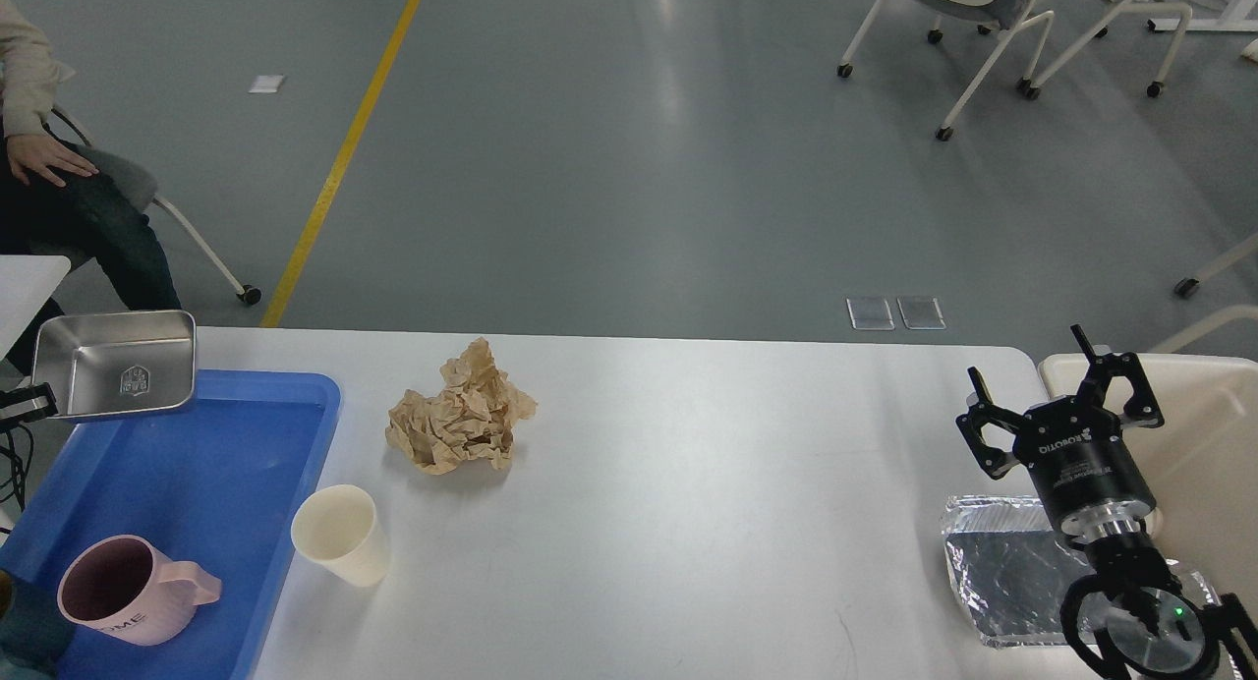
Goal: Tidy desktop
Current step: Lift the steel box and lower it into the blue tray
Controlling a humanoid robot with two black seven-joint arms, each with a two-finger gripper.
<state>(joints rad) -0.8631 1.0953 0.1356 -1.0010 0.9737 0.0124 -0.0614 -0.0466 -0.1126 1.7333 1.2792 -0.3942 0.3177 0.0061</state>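
Observation:
The white-grey desktop (688, 483) holds a crumpled brown paper ball (460, 421), a cream paper cup (339, 535) and a foil tray (1012, 572). My left gripper (25, 402) shows only at the left edge, shut on the rim of a steel pan (116, 377). It holds the pan over the far left corner of the blue tray (226, 434). A pink mug (123, 590) lies in the blue tray. My right gripper (1054, 383) is open and empty above the desktop's right end, just behind the foil tray.
A cream bin (1214, 425) stands beyond the desktop's right edge. A seated person (49, 189) is at the far left. Wheeled chairs (993, 31) stand on the grey floor far behind.

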